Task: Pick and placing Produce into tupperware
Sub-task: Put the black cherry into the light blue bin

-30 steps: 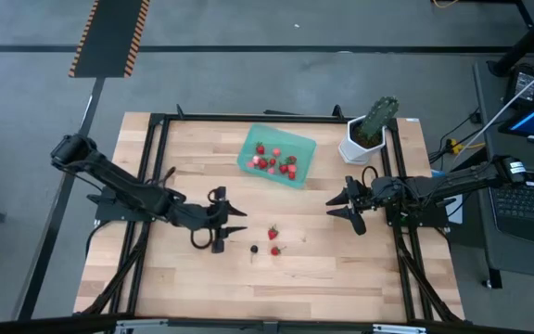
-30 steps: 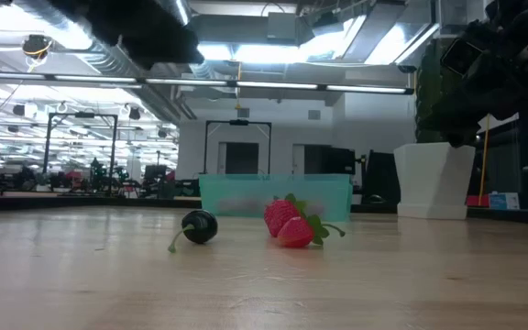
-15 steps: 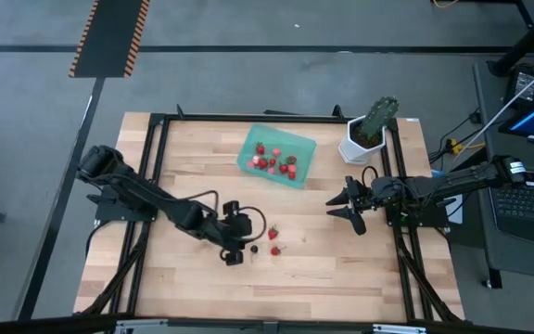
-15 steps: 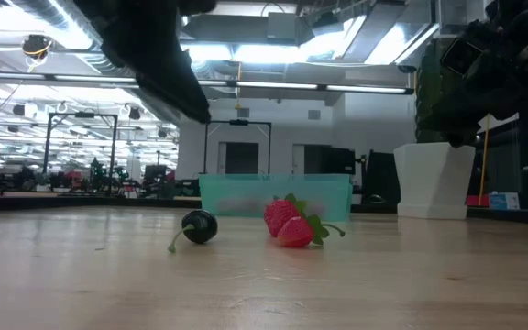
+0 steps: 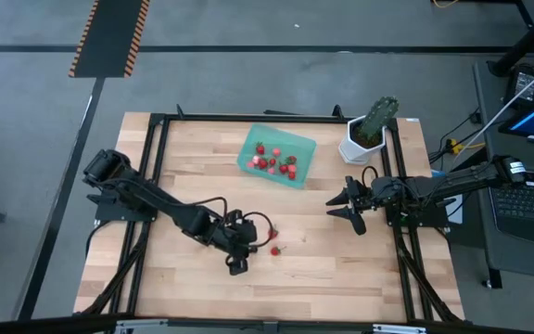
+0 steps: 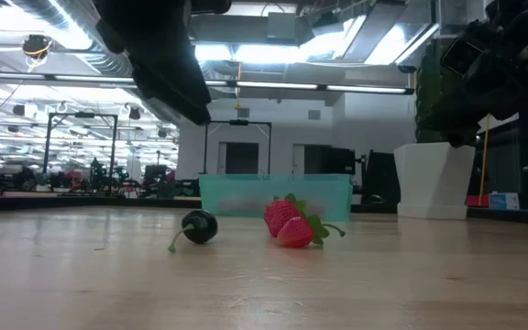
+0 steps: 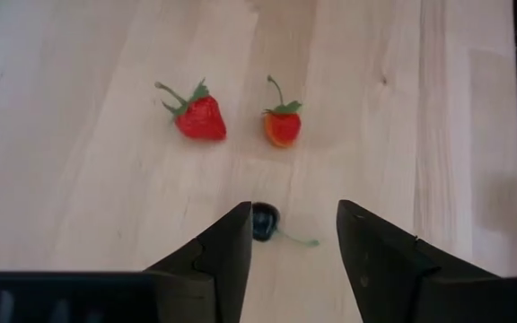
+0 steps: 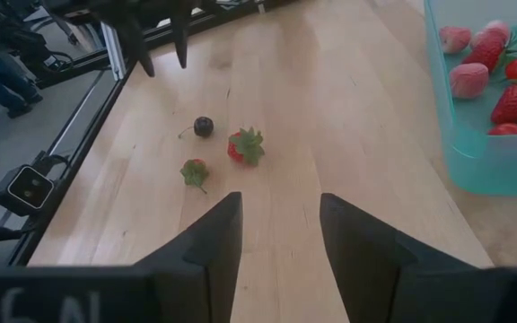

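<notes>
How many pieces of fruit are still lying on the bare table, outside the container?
3. Two red strawberries lie side by side, and a dark berry lies near them, just before the left gripper. None seems hidden.

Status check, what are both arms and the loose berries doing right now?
Left gripper open above the dark berry, nothing held. Right gripper open, waiting at right. Two strawberries loose on the table; container partly filled. Nothing in the way.

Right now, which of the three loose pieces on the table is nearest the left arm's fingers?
The dark blackish berry, just beyond the left gripper with its open fingers. The two red strawberries lie farther off.
</notes>
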